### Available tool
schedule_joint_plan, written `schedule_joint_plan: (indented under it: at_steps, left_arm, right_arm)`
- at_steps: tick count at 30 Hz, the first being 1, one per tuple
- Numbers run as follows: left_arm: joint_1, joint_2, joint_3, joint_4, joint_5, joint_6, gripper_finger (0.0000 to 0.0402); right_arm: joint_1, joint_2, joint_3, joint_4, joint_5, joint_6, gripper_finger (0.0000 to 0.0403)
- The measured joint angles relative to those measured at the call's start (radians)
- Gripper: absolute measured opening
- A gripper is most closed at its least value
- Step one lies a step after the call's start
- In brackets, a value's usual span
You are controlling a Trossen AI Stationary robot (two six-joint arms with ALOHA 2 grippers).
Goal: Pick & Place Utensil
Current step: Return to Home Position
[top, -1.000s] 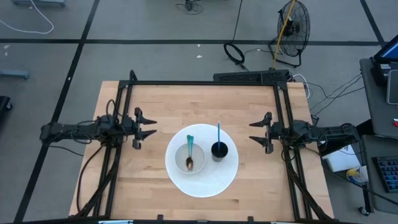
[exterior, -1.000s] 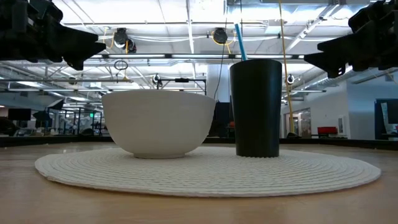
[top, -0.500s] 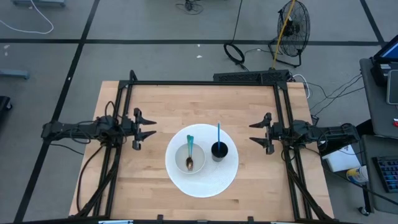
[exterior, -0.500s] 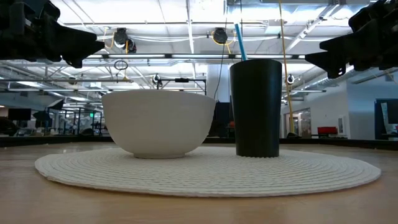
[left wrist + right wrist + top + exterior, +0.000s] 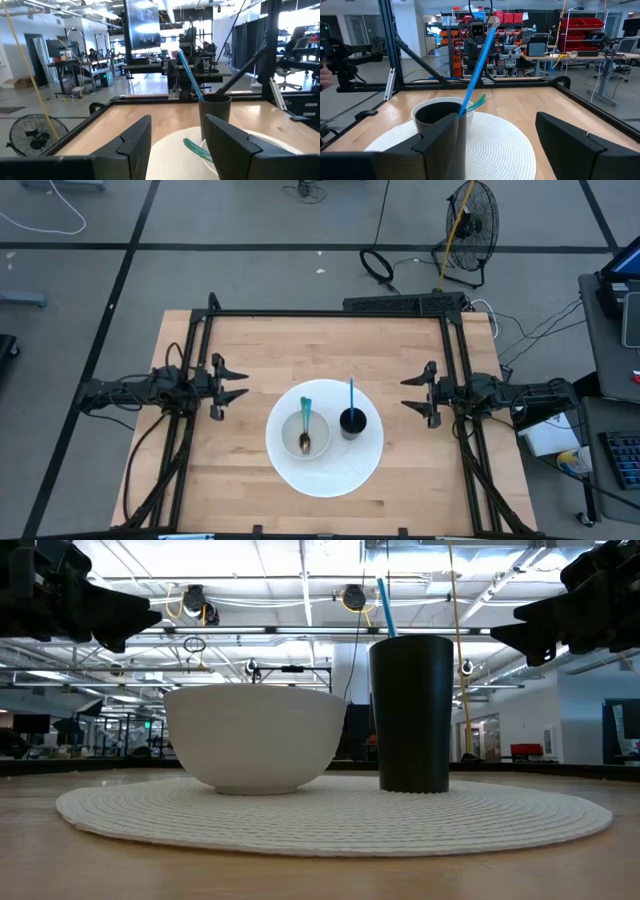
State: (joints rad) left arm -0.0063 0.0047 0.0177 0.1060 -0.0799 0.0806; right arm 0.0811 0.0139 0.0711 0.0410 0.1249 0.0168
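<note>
A spoon (image 5: 306, 420) with a teal handle lies in a white bowl (image 5: 291, 435). Its metal end is on the bowl's floor and its handle leans over the far rim. The teal handle (image 5: 197, 149) also shows in the left wrist view. A black cup (image 5: 352, 422) beside the bowl holds a blue straw (image 5: 351, 392). Both stand on a round white mat (image 5: 340, 472). My left gripper (image 5: 240, 386) hovers open to the mat's left. My right gripper (image 5: 408, 392) hovers open to the mat's right. Both point at the mat and are raised above the table.
Black frame rails (image 5: 330, 313) run along the table's far edge and both sides. Bare wood lies between each gripper and the mat (image 5: 330, 815). In the low view the bowl (image 5: 255, 740) and cup (image 5: 412, 710) stand side by side below both grippers.
My left arm's rear joint has drawn in toward the table, and its gripper has shifted back slightly toward the table's left edge. It remains open. The spoon, bowl and cup have not moved.
</note>
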Motion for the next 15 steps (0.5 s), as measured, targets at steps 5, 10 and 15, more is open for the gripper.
schedule_joint_plan:
  at_steps: [5, 10, 15]
  left_arm:
    - [0.0, 0.002, 0.0, -0.04, 0.0, -0.031, 0.0186]
    - [0.0, 0.001, 0.0, -0.078, 0.001, -0.056, 0.0186]
    - [0.0, 0.001, 0.001, -0.078, -0.005, -0.053, 0.0186]
  right_arm:
    - [0.0, 0.0, 0.0, 0.0, 0.0, 0.007, 0.0263]
    - [0.0, 0.0, 0.0, 0.0, 0.0, 0.024, 0.0263]
    - [0.0, 0.0, 0.0, 0.008, 0.002, 0.017, 0.0263]
